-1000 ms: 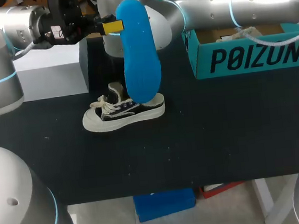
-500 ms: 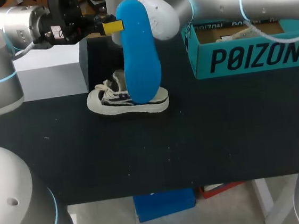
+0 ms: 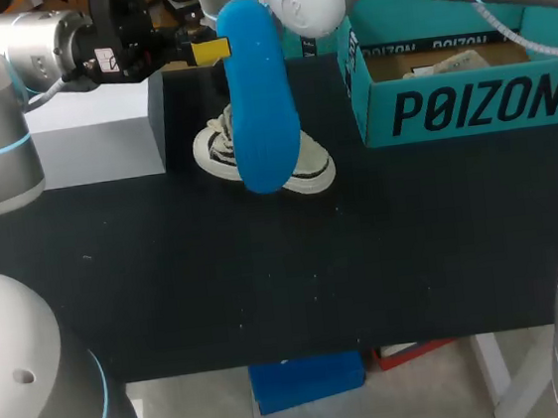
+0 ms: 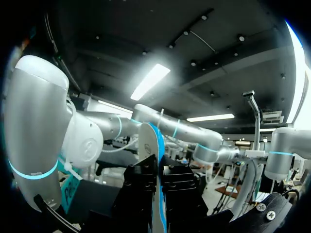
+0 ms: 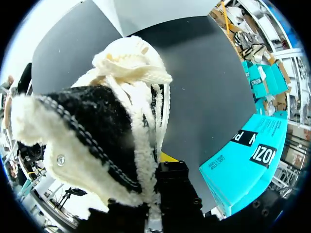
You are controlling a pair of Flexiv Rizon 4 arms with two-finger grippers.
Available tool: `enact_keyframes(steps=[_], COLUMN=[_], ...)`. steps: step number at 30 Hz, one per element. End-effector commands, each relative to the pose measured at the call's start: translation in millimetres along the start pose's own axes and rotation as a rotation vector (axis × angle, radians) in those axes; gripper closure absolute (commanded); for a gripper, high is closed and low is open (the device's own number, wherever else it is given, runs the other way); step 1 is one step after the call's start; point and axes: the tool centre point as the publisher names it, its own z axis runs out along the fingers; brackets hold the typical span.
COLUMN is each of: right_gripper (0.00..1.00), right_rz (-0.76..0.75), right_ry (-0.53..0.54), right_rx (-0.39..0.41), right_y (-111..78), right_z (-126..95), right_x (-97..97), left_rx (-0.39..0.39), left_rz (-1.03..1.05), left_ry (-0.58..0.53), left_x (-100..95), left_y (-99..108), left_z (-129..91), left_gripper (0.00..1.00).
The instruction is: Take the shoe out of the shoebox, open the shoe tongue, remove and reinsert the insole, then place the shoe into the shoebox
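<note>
The left gripper is clamped on the top end of the blue insole, with a finger pressed to each of its 2 faces. The insole hangs upright over the black table. Behind it sits the black and cream shoe, tilted, toe towards the left arm (whether its sole touches the table I cannot tell). The right arm reaches in from the right to a spot behind the insole. In its wrist view the right gripper pinches the shoe's fleecy side wall between both fingers, with the laces bunched ahead of it. The teal shoebox stands open on the table, near the shoe on its right.
</note>
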Motion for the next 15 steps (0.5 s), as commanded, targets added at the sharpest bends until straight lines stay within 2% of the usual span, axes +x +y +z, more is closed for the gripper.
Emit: enact_keyframes(steps=[1, 8, 15], right_gripper=[1.0, 1.0, 1.0], right_rz=[0.426, 0.746, 1.007], right_ry=[0.017, 0.034, 0.061], right_rx=[-0.03, -0.076, -0.143], right_y=[-27.9, -48.9, -57.6], right_z=[-7, -9, -12], right_x=[-1.0, -1.6, 5.2], left_rx=[0.0, 0.0, 0.0], left_rz=[0.002, 0.002, 0.002], left_ry=[-0.001, -0.001, -0.001], left_x=[0.4, 0.4, 0.4], left_y=[1, 1, 1], left_z=[0, 0, 0], left_gripper=[1.0, 1.0, 1.0])
